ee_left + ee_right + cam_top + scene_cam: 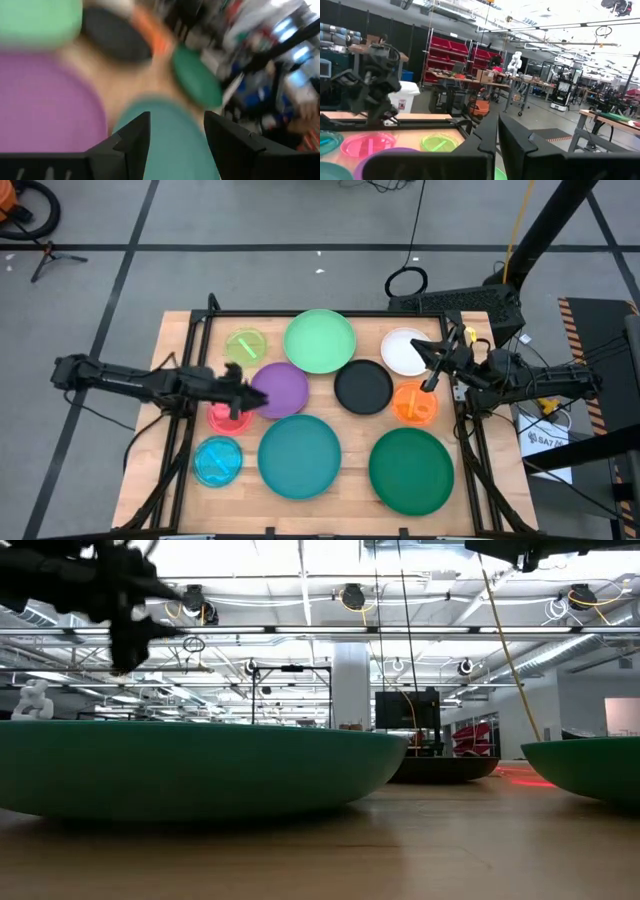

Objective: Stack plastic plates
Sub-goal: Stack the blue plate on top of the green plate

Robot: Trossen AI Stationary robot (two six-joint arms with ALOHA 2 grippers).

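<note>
Ten plates lie singly, each flat on its base on the wooden table: yellow-green (245, 345), light green (320, 340), white (405, 352), purple (280, 388), black (362, 387), orange (415, 402), pink (228, 416), blue (217, 460), teal (299, 455) and dark green (411, 470). My left gripper (236, 394) hangs open above the gap between the pink and purple plates, high over the table (128, 635); nothing sits between its fingers (177, 145). My right gripper (433, 373) is shut and raised over the white plate.
A dark frame rail (300, 313) runs along the table's far edge, and rails stand at both sides. Bare wood (355, 435) shows between the teal, black and dark green plates. In the low view the teal plate (180, 775) fills the foreground.
</note>
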